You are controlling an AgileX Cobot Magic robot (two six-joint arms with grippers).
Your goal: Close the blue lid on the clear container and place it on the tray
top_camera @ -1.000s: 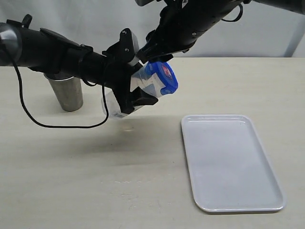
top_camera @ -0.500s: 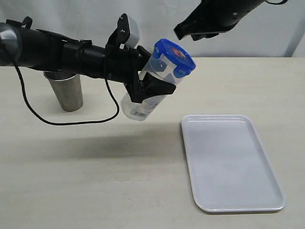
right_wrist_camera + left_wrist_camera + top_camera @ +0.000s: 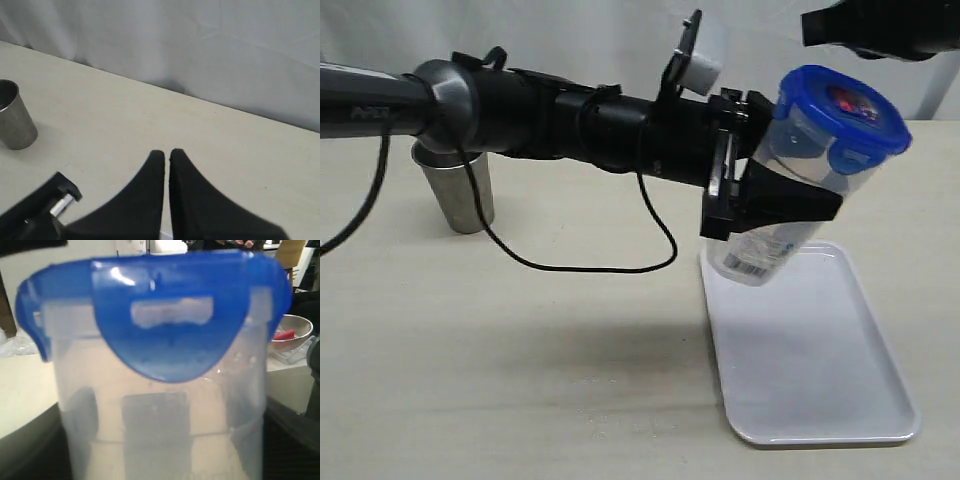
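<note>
The clear container hangs tilted in the air with its base over the far left end of the white tray. The blue lid sits on its mouth with the flaps down. My left gripper reaches in from the left and is shut on the container's middle. In the left wrist view the lid and the container fill the picture, and a finger shows dark through the wall. My right gripper is shut and holds nothing; it hovers high at the upper right, apart from the lid.
A tapered steel cup stands at the back left of the table, also seen in the right wrist view. A black cable hangs in a loop under the left arm. A grey curtain backs the table.
The left arm has carried the lidded container to the right, from mid-table to above the tray's left end. The right gripper has let go of the lid, shut, and drawn back up and right.
</note>
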